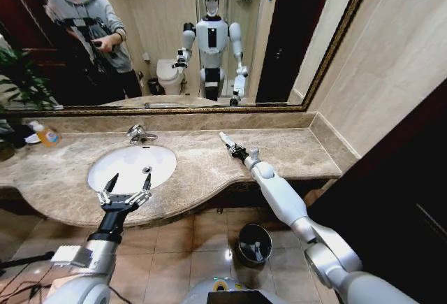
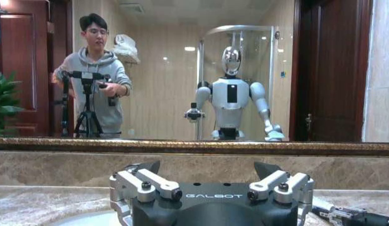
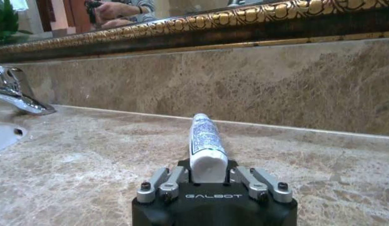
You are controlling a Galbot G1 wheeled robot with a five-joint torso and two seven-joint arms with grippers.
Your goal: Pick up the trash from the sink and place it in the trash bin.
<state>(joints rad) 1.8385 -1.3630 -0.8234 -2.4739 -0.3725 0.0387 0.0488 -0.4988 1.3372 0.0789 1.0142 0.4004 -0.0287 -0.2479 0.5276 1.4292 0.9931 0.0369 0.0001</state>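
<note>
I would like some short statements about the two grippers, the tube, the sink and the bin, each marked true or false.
1. The right gripper is shut on a white tube. True.
2. The left gripper holds a piece of trash. False: its fingers are open and hold nothing.
3. The left gripper is at the front edge of the sink. True.
4. The trash bin stands on the countertop. False: it stands on the floor below the counter.
5. The right gripper is over the bin. False: it is over the countertop, on the faucet side away from the basin.
</note>
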